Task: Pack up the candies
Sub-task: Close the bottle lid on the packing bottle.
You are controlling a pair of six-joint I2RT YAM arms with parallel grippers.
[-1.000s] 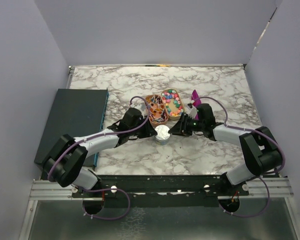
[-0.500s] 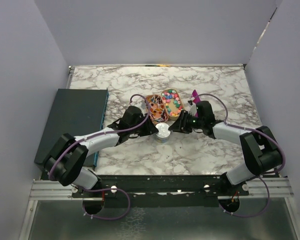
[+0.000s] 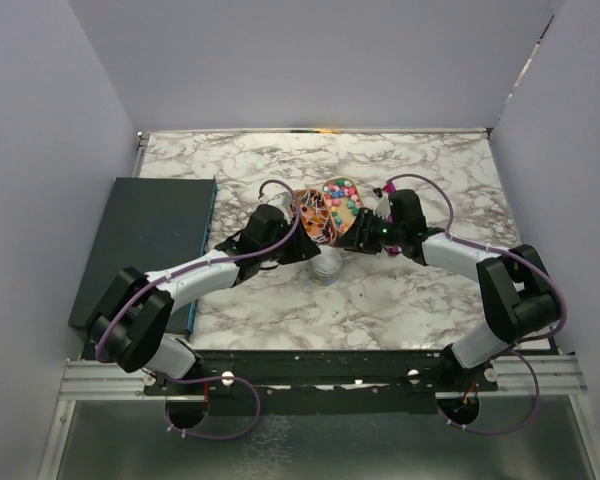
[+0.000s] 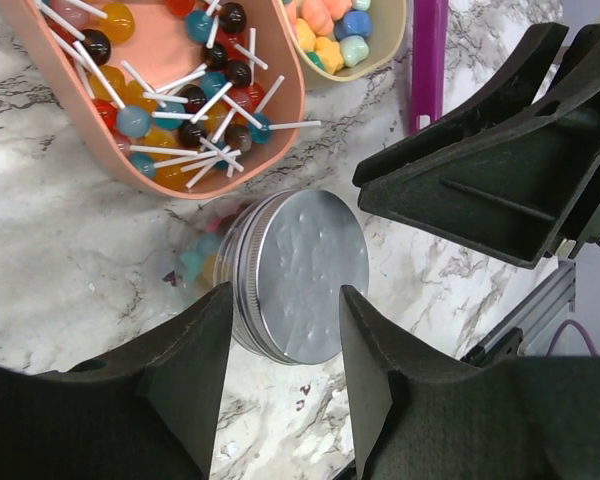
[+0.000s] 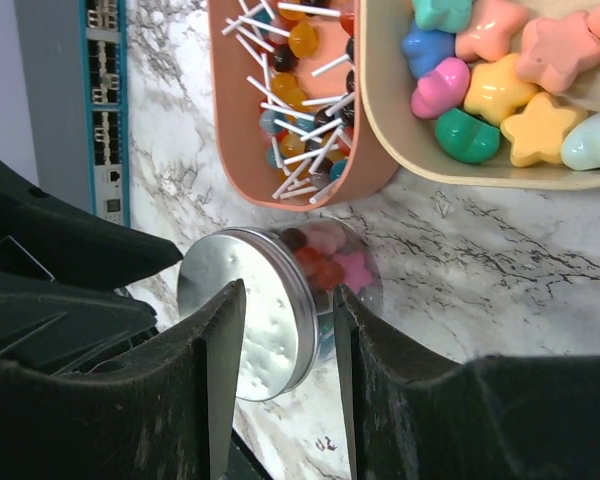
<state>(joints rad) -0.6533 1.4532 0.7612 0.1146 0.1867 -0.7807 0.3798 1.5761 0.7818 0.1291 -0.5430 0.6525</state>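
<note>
Beside the lollipop tray (image 4: 165, 186) — a lidded jar (image 4: 305, 275) of candies (image 5: 330, 266).

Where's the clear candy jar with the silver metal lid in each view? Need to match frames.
Top external: clear jar with silver metal lid at centre, just below the salmon oval lollipop tray.
Left wrist: jar lower centre, lid facing camera, under the tray.
Right wrist: jar lower left of centre, under the tray.
Shared landmark: the lollipop tray.

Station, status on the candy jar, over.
Left gripper, right gripper open, holding nothing. Jar capped, candies inside, standing on table. Lollipop tray close behind it.
</note>
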